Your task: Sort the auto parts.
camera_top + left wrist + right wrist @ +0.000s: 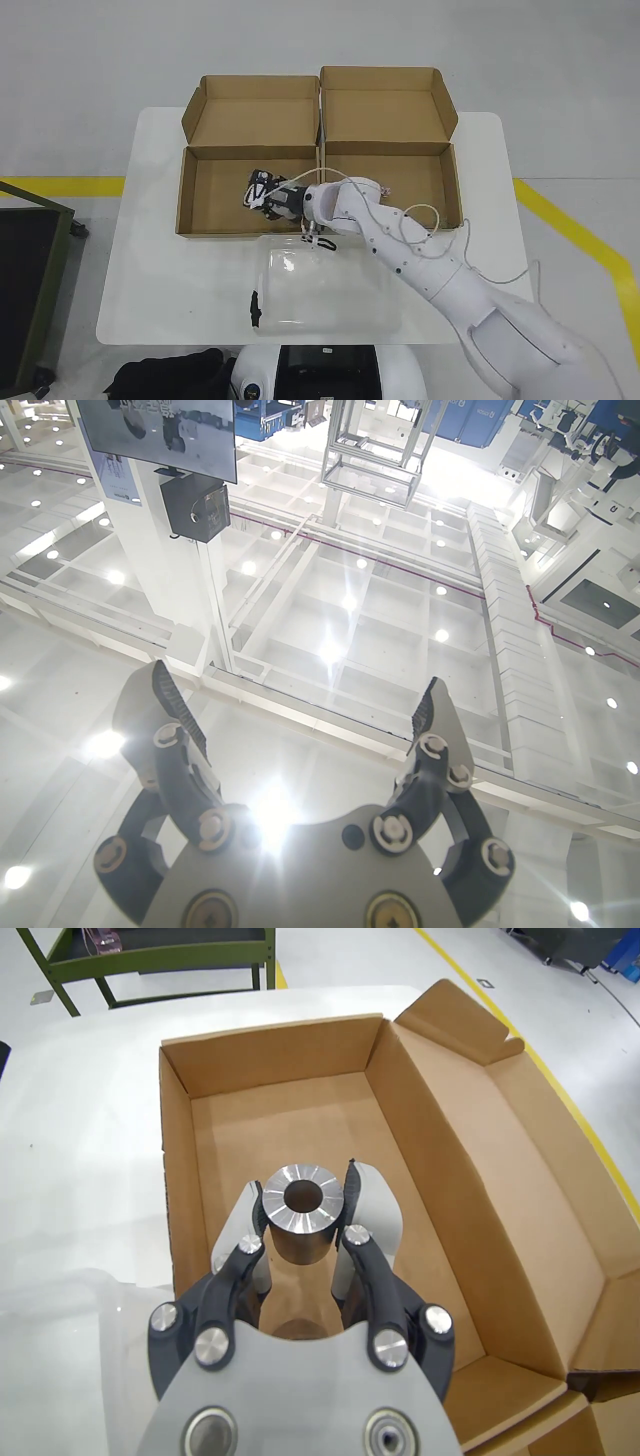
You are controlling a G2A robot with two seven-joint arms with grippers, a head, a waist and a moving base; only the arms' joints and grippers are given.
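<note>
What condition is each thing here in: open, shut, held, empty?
Right hand: shut on the metal cylinder.
Left hand: open, holding nothing.
Cylinder: gripped by its sides, above a box floor.
Box beneath it: lid open, floor bare.
Neighbouring box: lid open.

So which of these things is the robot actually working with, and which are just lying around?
Part of the job: metal cylinder, held in the right tool; cardboard box beneath it; second box alongside; clear tray; small black piece at the tray's edge.
Just lying about: green rack beside the table; yellow floor line.
</note>
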